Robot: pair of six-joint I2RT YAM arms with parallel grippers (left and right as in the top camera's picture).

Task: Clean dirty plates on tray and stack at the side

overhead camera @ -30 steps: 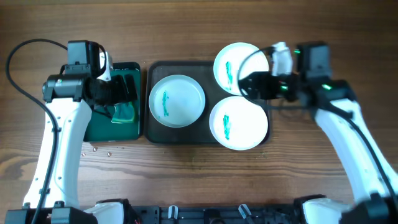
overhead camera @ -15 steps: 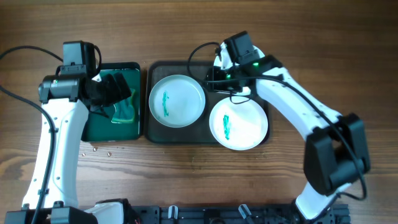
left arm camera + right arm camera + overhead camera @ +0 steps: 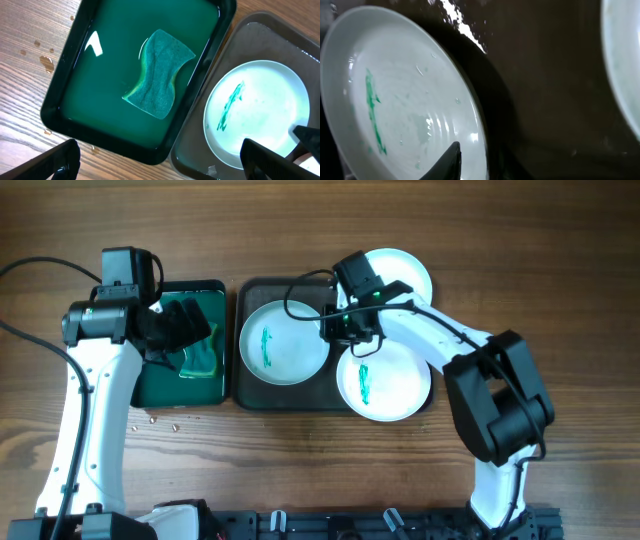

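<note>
- L end effector (image 3: 160,152) hangs over the green basin (image 3: 155,385), toward the tabletop's (image 3: 300,470) left edge. Its fingers (image 3: 55,161) are spread wide w/ nothing between them.
- Sponge (image 3: 159,74) lies flat in the basin's water, apart from the L fingers.
- Dark tray (image 3: 250,395) sits mid-tabletop nearer the far edge, just beside the basin, w/ 3 white plates on it.
- Left plate (image 3: 285,345) and near-right plate (image 3: 385,380) each show a green smear.
- Far-right plate (image 3: 405,270) is at the tray's far-right corner, partly hidden by the R arm.
- R end effector (image 3: 345,330) is at the left plate's right rim. On the wrist cam I see 1 finger (image 3: 445,161) over the plate's inner side and the other is just outside the rim, but I can't tell if they're spread or pinching.
</note>
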